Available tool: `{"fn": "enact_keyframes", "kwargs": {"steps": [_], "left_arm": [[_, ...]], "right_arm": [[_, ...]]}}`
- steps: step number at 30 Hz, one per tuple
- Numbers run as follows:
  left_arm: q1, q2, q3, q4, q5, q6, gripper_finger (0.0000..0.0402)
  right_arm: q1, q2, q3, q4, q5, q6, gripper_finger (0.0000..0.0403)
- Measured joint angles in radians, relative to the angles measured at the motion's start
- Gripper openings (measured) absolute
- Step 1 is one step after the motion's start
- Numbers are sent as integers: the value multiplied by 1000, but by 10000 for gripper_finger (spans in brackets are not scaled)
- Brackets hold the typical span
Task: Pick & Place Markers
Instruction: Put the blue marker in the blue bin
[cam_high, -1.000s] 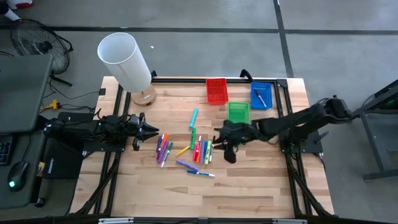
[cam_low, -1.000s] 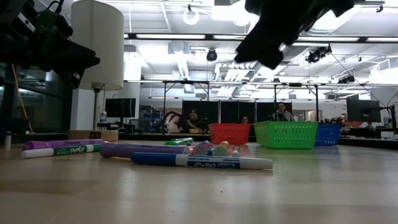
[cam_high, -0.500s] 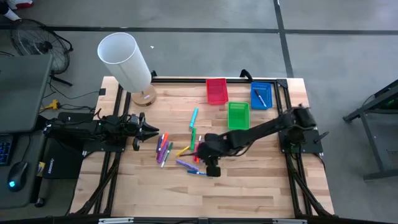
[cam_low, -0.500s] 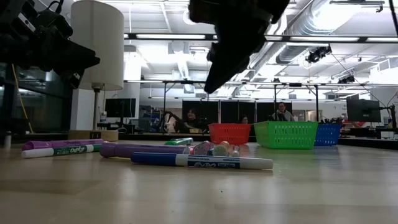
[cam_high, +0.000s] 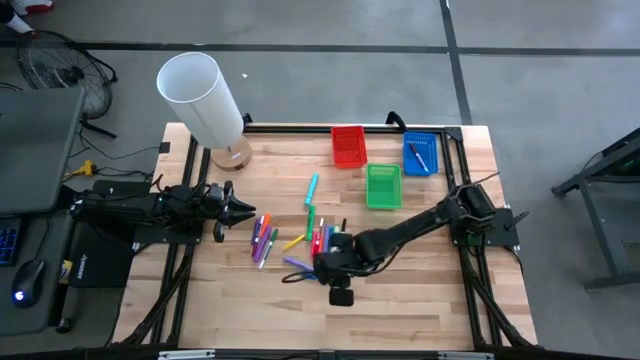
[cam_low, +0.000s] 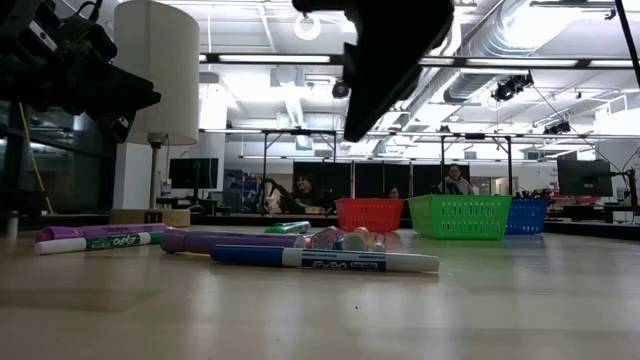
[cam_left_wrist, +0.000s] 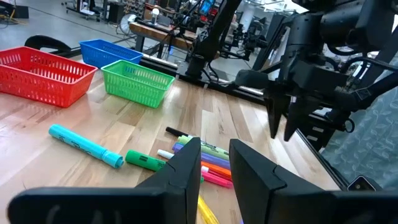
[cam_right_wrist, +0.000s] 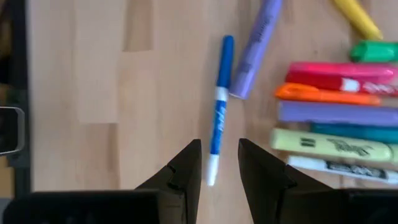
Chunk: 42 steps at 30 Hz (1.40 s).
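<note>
Several markers lie flat on the wooden table in mixed colours: one cluster (cam_high: 262, 238), a second cluster (cam_high: 322, 238) and a teal marker (cam_high: 312, 188) beyond them. A blue marker (cam_right_wrist: 219, 106) with a white end lies beside a purple one near the table's middle, also in the low view (cam_low: 320, 260). My right gripper (cam_right_wrist: 219, 152) is open and hovers above that blue marker, well clear of the table (cam_low: 368, 100); its fingers point down and stand to either side of the white end. My left gripper (cam_high: 243, 210) waits open at the table's left, pointing at the markers (cam_left_wrist: 214, 155).
A red tray (cam_high: 348, 146), a green tray (cam_high: 383, 184) and a blue tray (cam_high: 420, 153) stand at the far right; the blue one holds a marker. A white-shaded lamp (cam_high: 205, 100) stands at the far left corner. Bare wood lies along the near edge (cam_high: 400, 310). People sit in the room beyond.
My right gripper has travelled from beside the green tray toward the table's near left, crossing the second marker cluster, and now hangs over the blue marker. No marker has moved.
</note>
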Motion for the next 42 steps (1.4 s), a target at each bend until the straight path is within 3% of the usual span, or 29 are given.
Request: {"fn": "enact_keyframes", "kwargs": {"steps": [5,12,19,42], "left_arm": [[0,0,0,0,0,0,83],[0,0,0,0,0,0,83],[0,0,0,0,0,0,83],[0,0,0,0,1,0,83]], "right_arm": [[5,16,0,1,24,1,94],[2,99,-1,-7,-46,3,94],[-5,101,-1,-19,-23,-6,94],[-29,155,-1,6,-113,44,94]]}}
